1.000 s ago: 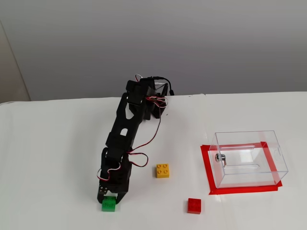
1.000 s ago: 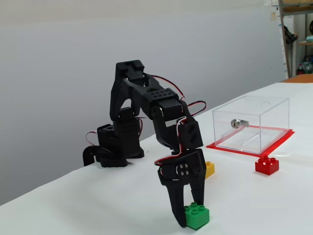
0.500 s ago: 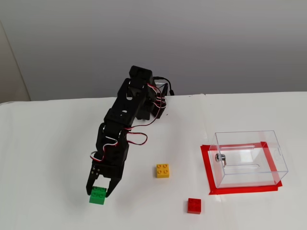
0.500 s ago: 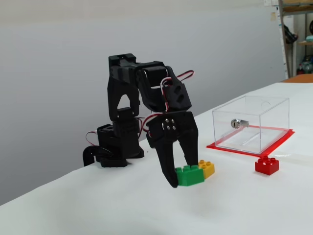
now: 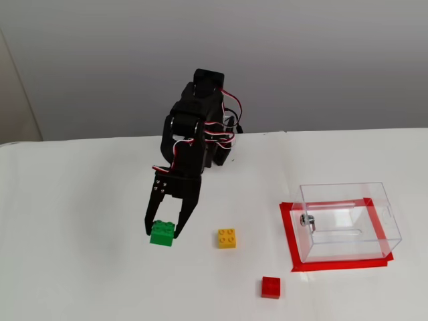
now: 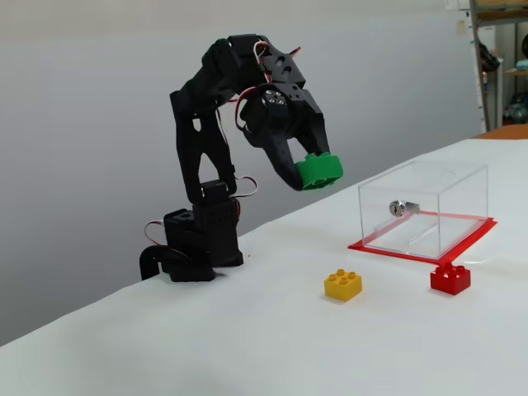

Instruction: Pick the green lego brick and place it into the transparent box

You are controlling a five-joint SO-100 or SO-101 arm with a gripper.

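The green lego brick [image 5: 161,233] [image 6: 318,171] is clamped between the fingers of my black gripper [image 5: 162,229] [image 6: 314,172]. The side-on fixed view shows it lifted well above the white table. The transparent box [image 5: 348,220] [image 6: 423,209] stands open-topped on a red taped rectangle to the right of the gripper in both fixed views, with a small metal fitting [image 5: 307,220] on its left wall. The box looks empty. The gripper and brick are left of the box, apart from it.
A yellow 2x2 brick [image 5: 227,238] [image 6: 343,285] lies on the table between the gripper and the box. A red brick [image 5: 271,287] [image 6: 450,279] lies near the box's front corner. The arm's base [image 6: 195,247] stands at the table's back edge.
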